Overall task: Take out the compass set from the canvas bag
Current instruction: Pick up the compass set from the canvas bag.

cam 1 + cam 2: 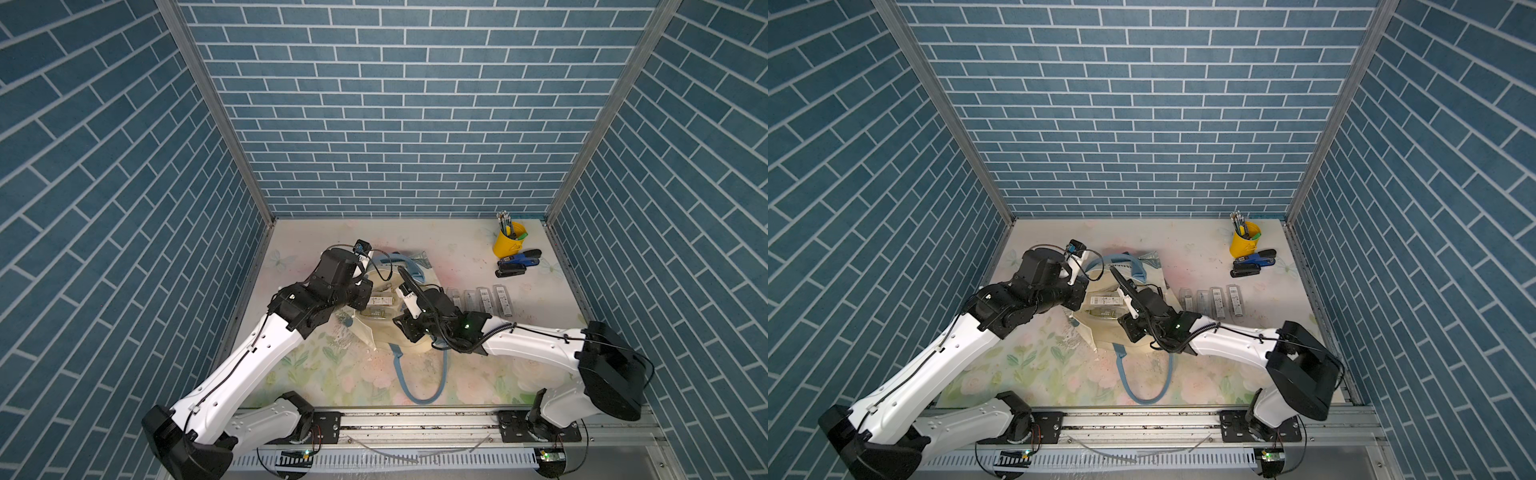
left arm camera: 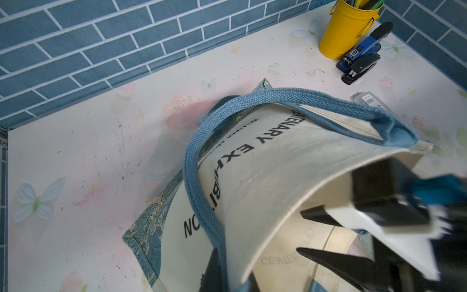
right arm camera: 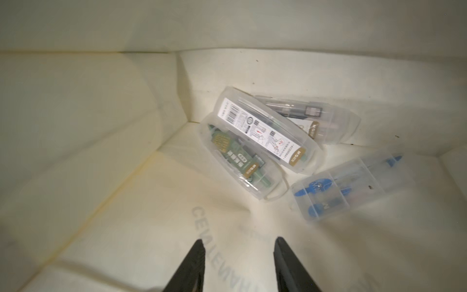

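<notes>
The canvas bag point(image 1: 415, 347) point(image 1: 1090, 328) lies mid-table, mouth held up. My left gripper point(image 2: 231, 275) is shut on the bag's point(image 2: 265, 182) rim where a blue strap point(image 2: 202, 192) crosses it. My right gripper point(image 3: 238, 240) is open inside the bag with nothing between its fingers. Ahead of it, on the bag's cream floor point(image 3: 126, 202), lie several clear plastic compass set cases: one showing a barcode label point(image 3: 262, 131), a green one point(image 3: 237, 161) under it, and a blue one point(image 3: 353, 187) to the side. In both top views the cases point(image 1: 380, 305) point(image 1: 1104, 305) show through the bag's mouth.
Several more clear cases point(image 1: 492, 301) lie in a row on the table right of the bag. At the back right stand a yellow cup of pens point(image 1: 509, 239) and two staplers point(image 1: 517, 262). The bag's other blue handle point(image 1: 419, 382) trails toward the front edge. Brick-patterned walls enclose three sides.
</notes>
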You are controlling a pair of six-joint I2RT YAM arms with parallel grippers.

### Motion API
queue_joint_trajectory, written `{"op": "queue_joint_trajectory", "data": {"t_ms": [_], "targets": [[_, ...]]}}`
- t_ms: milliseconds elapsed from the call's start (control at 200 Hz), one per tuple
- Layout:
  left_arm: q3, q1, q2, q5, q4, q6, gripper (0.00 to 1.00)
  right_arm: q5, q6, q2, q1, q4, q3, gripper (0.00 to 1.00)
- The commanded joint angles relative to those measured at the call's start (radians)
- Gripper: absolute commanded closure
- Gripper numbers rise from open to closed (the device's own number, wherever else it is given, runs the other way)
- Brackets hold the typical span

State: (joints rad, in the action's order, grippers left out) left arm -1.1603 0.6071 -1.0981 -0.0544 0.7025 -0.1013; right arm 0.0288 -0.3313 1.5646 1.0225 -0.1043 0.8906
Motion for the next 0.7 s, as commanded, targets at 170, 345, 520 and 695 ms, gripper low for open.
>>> {"op": "queue_joint_trajectory", "data": {"t_ms": [170,345,520,695], "targets": [[0.022,0.003,0.045,0.025,-0.034,-0.025,1.00,0.211,-0.105,0.129,-0.061,-0.112,0.058,0.57],[0.030,0.003,0.049,0.027,-0.036,-0.027,1.00,0.326,-0.281,0.196,-0.061,-0.060,0.110,0.49],[0.038,0.003,0.053,0.030,-0.039,-0.025,1.00,0.379,-0.383,0.279,-0.061,0.006,0.192,0.39],[0.056,0.003,0.060,0.036,-0.053,-0.023,1.00,0.382,-0.437,0.370,-0.057,0.107,0.302,0.35]]}}
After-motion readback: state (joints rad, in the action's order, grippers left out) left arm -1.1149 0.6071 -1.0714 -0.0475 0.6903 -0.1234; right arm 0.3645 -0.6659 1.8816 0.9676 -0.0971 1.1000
